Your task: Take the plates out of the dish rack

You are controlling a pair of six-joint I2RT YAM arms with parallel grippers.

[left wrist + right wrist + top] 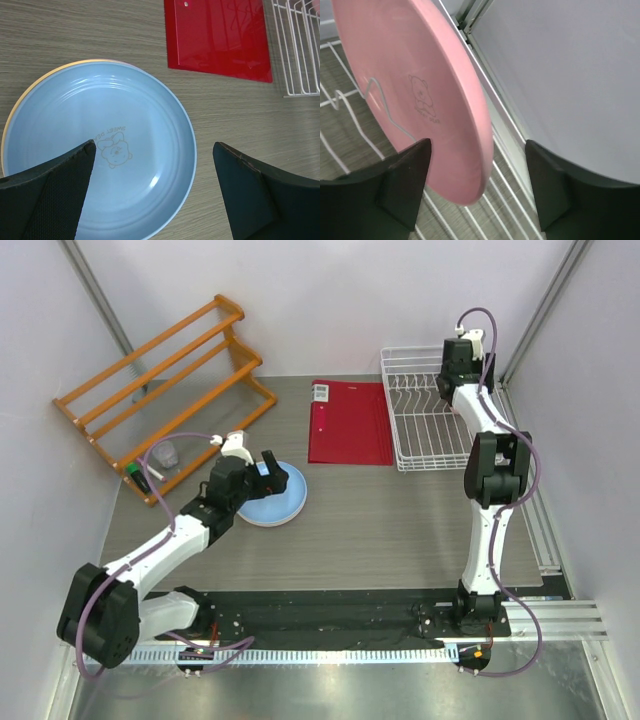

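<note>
1. Right claw (477,145) is standing released, straddling the rim of the pink plate (410,75).
2. This plate is standing on edge inside the dish rack (415,425), its rim lying between the fingers (400,190).

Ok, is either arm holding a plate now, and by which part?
Neither. The left gripper is open above the light blue plate. The right gripper is open, fingers straddling the rim of the pink plate in the dish rack.

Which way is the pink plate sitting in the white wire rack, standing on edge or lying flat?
Standing on edge, tilted. The pink plate rises steeply from the rack, a wire prong crossing its face.
</note>
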